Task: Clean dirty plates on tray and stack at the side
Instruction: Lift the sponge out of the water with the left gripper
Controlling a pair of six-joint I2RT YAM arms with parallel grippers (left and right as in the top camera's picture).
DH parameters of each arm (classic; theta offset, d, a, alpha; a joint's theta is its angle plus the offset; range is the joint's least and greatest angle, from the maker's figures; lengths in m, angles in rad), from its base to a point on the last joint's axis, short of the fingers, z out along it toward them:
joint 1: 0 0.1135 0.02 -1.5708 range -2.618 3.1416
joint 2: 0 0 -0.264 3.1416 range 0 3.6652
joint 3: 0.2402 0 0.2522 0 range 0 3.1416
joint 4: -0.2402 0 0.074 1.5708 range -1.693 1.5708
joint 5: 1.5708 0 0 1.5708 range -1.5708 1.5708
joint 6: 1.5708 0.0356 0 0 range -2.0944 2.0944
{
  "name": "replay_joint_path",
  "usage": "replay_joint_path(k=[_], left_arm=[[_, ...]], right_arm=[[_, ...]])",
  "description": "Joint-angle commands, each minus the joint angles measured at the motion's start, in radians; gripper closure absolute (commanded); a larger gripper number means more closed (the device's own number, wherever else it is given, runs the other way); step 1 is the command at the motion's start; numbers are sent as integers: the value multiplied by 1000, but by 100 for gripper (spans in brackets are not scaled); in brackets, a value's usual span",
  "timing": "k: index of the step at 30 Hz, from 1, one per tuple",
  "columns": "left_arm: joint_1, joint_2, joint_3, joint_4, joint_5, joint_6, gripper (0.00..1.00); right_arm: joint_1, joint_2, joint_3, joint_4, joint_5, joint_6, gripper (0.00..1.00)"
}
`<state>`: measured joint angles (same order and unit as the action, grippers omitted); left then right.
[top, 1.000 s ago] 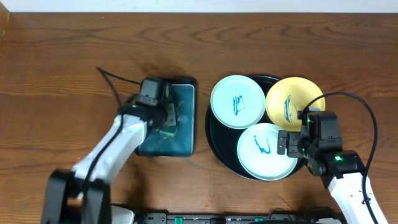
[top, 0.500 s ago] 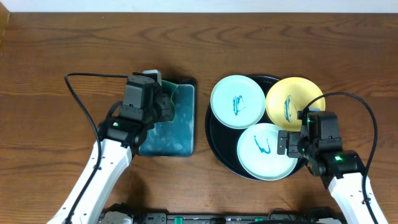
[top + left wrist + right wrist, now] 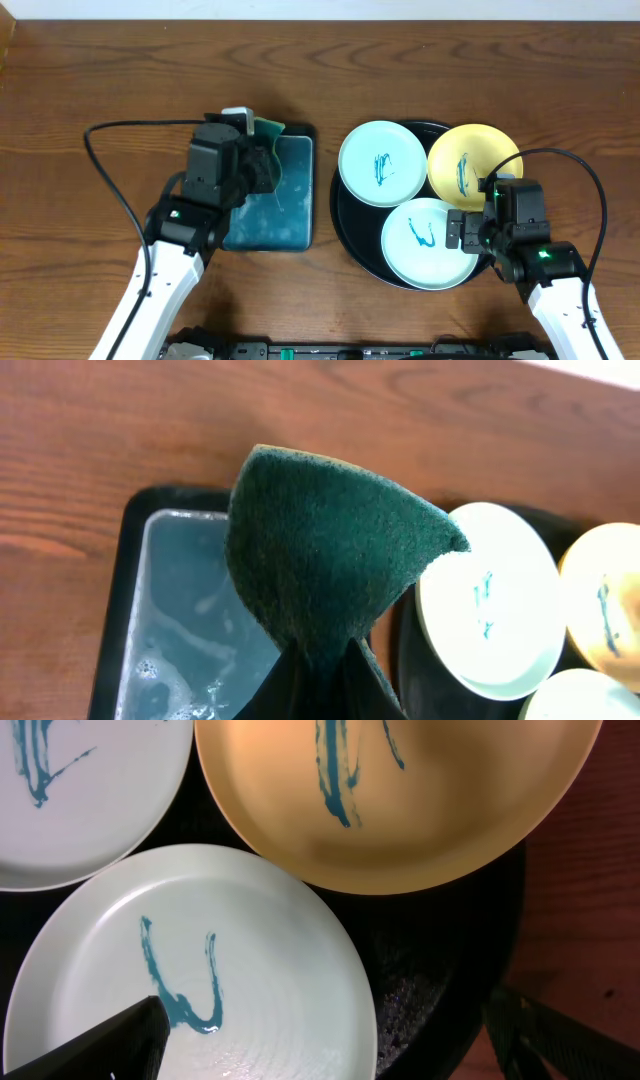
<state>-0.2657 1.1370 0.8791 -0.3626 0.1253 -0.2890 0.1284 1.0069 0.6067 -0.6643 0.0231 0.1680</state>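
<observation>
Three plates lie on the round black tray (image 3: pixel 341 218): a mint one (image 3: pixel 382 163) at the far left, a yellow one (image 3: pixel 473 160) at the far right and a mint one (image 3: pixel 425 245) nearest me. Each bears teal scribbles. My left gripper (image 3: pixel 258 160) is shut on a dark green sponge (image 3: pixel 330 550), held up above the teal tray (image 3: pixel 290 215). My right gripper (image 3: pixel 470 235) hangs open over the near mint plate (image 3: pixel 200 970). One of its fingers (image 3: pixel 100 1050) is above the plate's face, and the other (image 3: pixel 560 1040) is past the black tray's rim.
The rectangular teal tray (image 3: pixel 190 620) holds soapy water and sits left of the black tray (image 3: pixel 440 990). Bare wooden table (image 3: pixel 120 80) surrounds both. The left arm's cable loops over the table at the left.
My left gripper has lifted the sponge out of the teal tray's water and shifted toward the tray's far end. The right arm and the plates have not moved.
</observation>
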Motion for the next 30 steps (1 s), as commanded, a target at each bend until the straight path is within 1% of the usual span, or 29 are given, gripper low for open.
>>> replay_joint_path(k=[1,4,10,13,17,22,30], left_arm=[[-6,-38,5,12,22,-6,93],[-6,-50,5,14,44,-43,93],[-6,-51,5,13,48,-163,93],[-3,-50,5,13,58,-197,93],[38,-46,5,12,144,-242,93],[129,-36,5,12,256,-317,93],[254,12,5,13,469,-338,93]], right_arm=[[2,0,19,0,10,-9,1],[2,0,19,0,10,-9,1],[2,0,19,-2,10,-9,1],[2,0,19,-2,10,-9,1],[2,0,19,-2,10,-9,1],[2,0,19,-2,10,-9,1],[2,0,19,-2,10,-9,1]])
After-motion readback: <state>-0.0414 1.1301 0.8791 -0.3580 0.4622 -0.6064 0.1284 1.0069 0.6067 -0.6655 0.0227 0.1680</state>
